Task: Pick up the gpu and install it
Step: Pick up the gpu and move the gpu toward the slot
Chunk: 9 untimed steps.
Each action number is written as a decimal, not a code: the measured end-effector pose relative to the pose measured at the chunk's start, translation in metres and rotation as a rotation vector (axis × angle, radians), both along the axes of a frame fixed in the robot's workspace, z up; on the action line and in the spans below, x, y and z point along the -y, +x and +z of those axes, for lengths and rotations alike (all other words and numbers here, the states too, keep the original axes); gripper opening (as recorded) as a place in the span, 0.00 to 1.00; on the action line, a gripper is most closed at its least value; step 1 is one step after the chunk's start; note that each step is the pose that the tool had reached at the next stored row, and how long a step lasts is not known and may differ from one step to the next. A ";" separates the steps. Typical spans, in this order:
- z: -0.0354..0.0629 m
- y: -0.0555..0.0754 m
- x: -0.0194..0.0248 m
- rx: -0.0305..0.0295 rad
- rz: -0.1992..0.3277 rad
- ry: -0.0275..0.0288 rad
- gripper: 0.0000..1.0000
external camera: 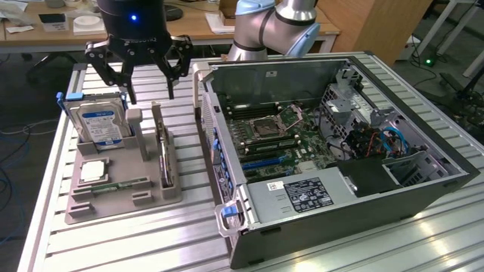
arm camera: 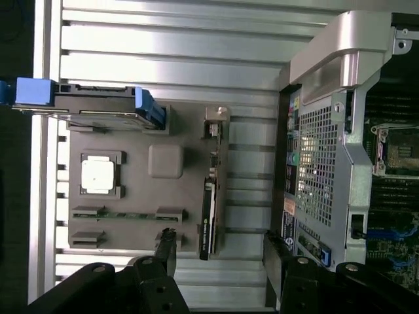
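The gpu (external camera: 162, 152) stands on its long edge in a slot of the grey holder tray (external camera: 113, 205), a thin dark card with a metal end. My gripper (external camera: 152, 95) hangs open above the tray's right side, over the gpu, touching nothing. Seen from the wrist, the gpu (arm camera: 207, 216) is a narrow dark strip on the tray (arm camera: 190, 196), and my gripper (arm camera: 221, 252) spreads its two dark fingertips (arm camera: 169, 243) to either side of the card's end, well above it.
On the tray also sit a silver hard drive with blue label (external camera: 98, 122) (arm camera: 98, 108), a square processor (external camera: 92, 171) (arm camera: 98, 174) and a green memory stick (external camera: 117, 186) (arm camera: 127, 214). The opened computer case (external camera: 325, 153) (arm camera: 340, 131) lies beside it, motherboard (external camera: 276, 136) exposed.
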State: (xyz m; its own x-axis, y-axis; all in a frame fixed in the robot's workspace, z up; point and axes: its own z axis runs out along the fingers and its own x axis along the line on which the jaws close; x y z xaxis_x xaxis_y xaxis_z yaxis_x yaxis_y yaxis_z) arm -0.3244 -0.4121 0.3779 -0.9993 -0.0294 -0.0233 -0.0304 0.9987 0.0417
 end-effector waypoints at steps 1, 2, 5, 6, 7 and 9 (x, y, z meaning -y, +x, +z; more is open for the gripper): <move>-0.0018 0.000 0.0000 0.0000 0.000 -0.0002 0.65; -0.0038 0.000 -0.0001 0.0000 0.000 -0.0002 0.65; -0.0080 0.000 -0.0001 0.0002 0.000 -0.0002 0.65; -0.0091 0.000 -0.0001 0.0001 0.000 -0.0002 0.65; -0.0101 0.000 -0.0001 0.0001 0.000 -0.0002 0.65; -0.0114 0.000 -0.0001 0.0002 0.000 -0.0002 0.65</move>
